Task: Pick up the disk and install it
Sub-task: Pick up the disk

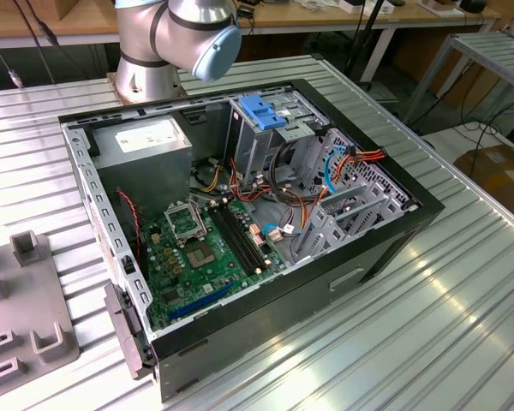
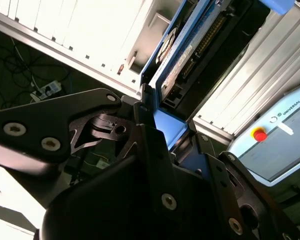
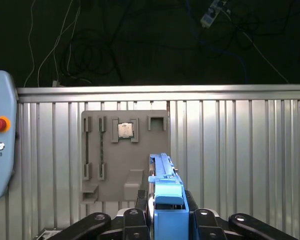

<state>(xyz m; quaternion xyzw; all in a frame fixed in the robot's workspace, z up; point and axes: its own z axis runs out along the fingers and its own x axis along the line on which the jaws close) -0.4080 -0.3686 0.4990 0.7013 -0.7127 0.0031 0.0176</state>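
Room inside the open black computer case [image 1: 283, 295] is tight. The grey metal drive cage with a blue plastic latch [image 1: 264, 113] stands at the far side, with a tangle of orange, red and blue cables [image 1: 313, 205] just beside it on the exterior view's right. The grey power-supply box [image 1: 146, 145] fills the far corner on the exterior view's left. Straight down onto the green motherboard [image 1: 197, 257] is open. In the first wrist view the black gripper [image 3: 165, 205], clamped on the blue-railed disk [image 3: 162, 170], has clear air above the ribbed aluminium table [image 3: 240, 150] and the grey slotted fixture plate [image 3: 107, 170].

Blue plastic-edged disk [image 3: 165, 187], ribbed metal table [image 3: 240, 150]
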